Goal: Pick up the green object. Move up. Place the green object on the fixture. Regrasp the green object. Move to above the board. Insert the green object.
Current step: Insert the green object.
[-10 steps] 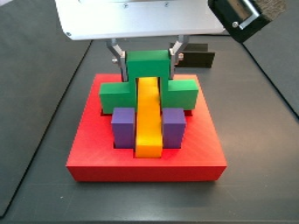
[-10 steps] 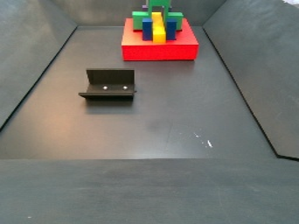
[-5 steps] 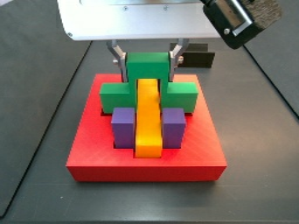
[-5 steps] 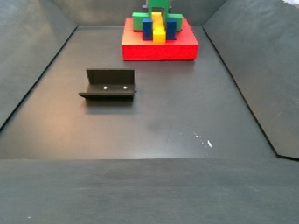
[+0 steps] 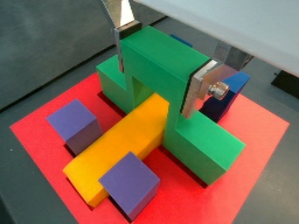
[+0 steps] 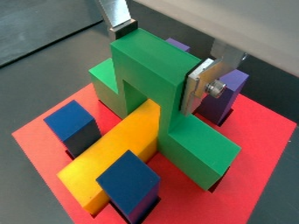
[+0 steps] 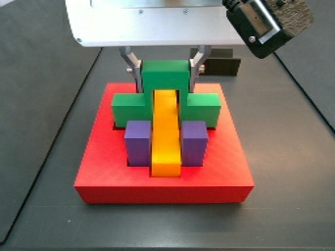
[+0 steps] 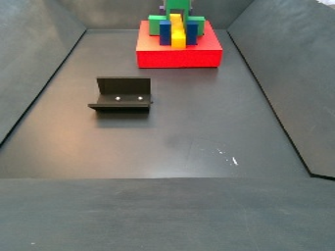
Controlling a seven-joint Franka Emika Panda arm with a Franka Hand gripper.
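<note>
**Green piece seated astride the yellow bar, gripper clamped on it**

The green object (image 5: pixel 176 96) sits on the board (image 7: pixel 164 181), its raised middle block spanning the yellow bar (image 5: pixel 122 149) and its two lower legs at the slots in the red surface either side of that bar. In both wrist views the arch opening fits over the middle of the bar.

The gripper (image 7: pixel 165 61) stands directly above the board. Its silver fingers (image 5: pixel 201 87) press flat against the two opposite faces of the raised middle block, so the jaws are closed on the piece. In a side view the fingers (image 7: pixel 133 67) flank the block's top.

Two purple blocks (image 7: pixel 137 140) stand on the near side of the green piece, one at each side of the bar, in a side view. A blue block (image 6: pixel 73 124) shows at the other end of the bar in a wrist view.

The fixture (image 8: pixel 121 95) stands on the dark floor (image 8: pixel 170 147), well apart from the board, nearer the camera and to the left in that side view.
</note>
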